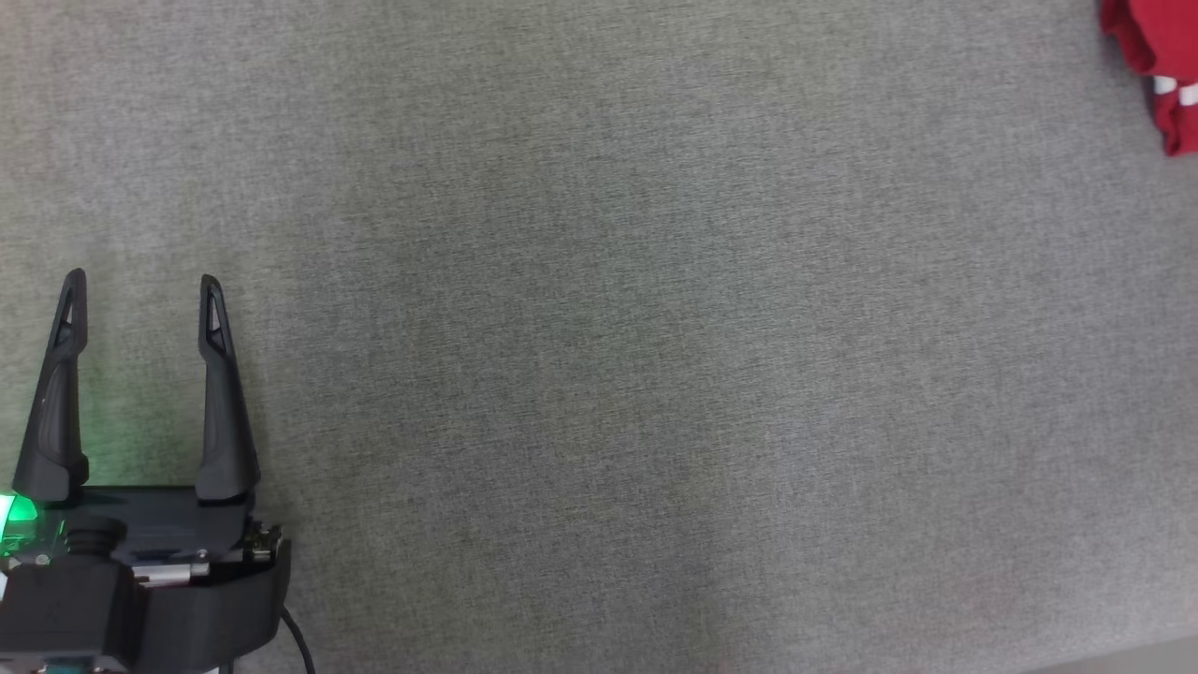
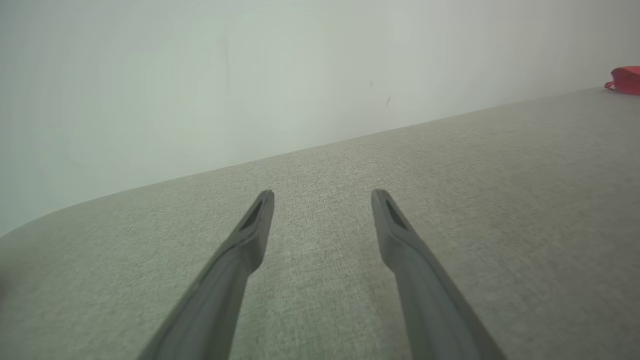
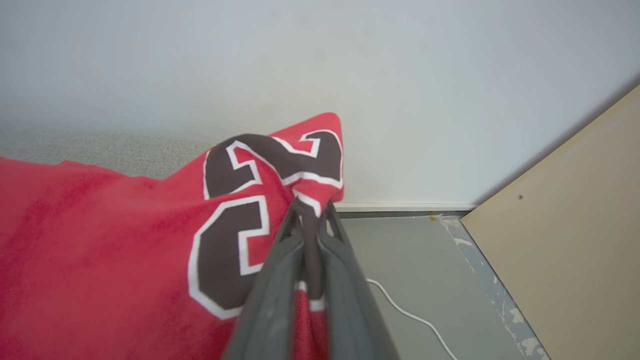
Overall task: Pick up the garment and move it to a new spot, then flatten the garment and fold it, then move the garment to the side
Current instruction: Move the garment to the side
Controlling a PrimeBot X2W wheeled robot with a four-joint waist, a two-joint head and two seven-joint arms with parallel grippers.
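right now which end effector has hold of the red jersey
The right end effector: it is pinched shut on a fold of the red jersey. The left end effector stands open above the grey surface, gripping nothing.

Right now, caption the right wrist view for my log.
Right gripper shut on the red numbered garment, grey floor beyond.

Your left gripper (image 1: 142,277) sits wide open, jaws spread and near parallel. Your right gripper (image 3: 313,205) is clamped tight, garment (image 3: 100,240) pinched between its jaws at the tips.
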